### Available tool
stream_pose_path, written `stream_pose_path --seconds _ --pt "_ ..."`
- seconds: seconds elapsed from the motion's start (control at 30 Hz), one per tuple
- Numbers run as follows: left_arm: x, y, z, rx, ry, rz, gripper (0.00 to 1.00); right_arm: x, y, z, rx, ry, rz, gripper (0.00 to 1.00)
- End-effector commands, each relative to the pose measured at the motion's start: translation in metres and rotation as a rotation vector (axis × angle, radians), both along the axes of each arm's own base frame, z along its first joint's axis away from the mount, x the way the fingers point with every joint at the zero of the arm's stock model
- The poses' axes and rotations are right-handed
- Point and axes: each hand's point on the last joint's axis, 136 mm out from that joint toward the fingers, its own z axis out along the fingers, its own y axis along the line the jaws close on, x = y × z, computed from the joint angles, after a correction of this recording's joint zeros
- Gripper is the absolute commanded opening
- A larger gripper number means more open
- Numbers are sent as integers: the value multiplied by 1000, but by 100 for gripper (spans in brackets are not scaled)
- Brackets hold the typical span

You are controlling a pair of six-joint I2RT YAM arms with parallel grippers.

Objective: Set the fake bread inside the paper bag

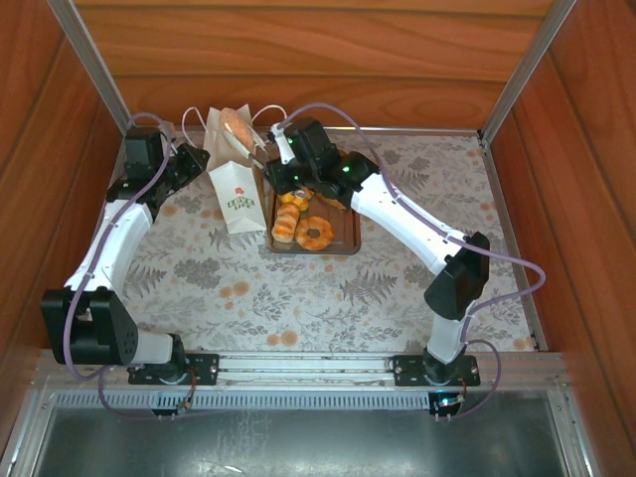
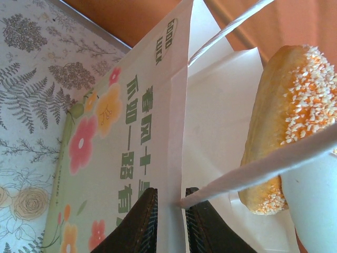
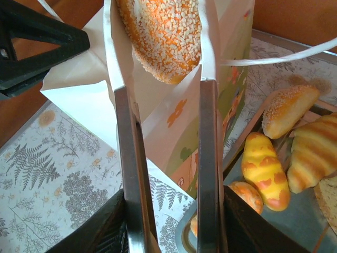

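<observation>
One seeded roll (image 3: 166, 37) at paper bag (image 1: 238, 199) mouth; pastries (image 1: 298, 224) on tray (image 1: 345, 241).

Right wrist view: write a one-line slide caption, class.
Tongs in the right end effector hold a sesame-topped bun at the mouth of the paper bag; more pastries lie on the tray.

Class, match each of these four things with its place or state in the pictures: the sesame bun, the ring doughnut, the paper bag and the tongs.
Things
1. sesame bun
2. ring doughnut
3. paper bag
4. tongs

Places or states
A. lying on the brown tray
B. gripped between the right jaws
C. at the bag's open mouth
D. standing left of the tray, its rim pinched by the left jaws

Pairs: 1-C, 2-A, 3-D, 4-B
</observation>
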Motion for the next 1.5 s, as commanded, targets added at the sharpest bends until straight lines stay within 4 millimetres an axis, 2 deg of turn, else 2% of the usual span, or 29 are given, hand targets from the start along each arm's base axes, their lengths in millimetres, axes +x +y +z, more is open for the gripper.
stream_pose_path --seconds 0.0,0.8,1.0,1.13,1.33,1.47 --pt "1 -2 -3 9 -2 -2 21 1 7 11 7 -32 9 45" --pt "1 -3 -3 5 -1 -6 21 0 10 14 9 -25 23 55" --pt "2 -7 1 -5 -7 -27 22 -3 10 28 45 -42 36 54" --pt "1 -10 8 -15 -22 -43 29 -6 8 43 77 -60 40 54" --pt "-4 -10 21 -2 -60 -50 54 -20 -2 82 153 -105 68 54" --pt "-9 -4 26 33 -88 -31 69 -35 -21 109 213 -137 81 54"
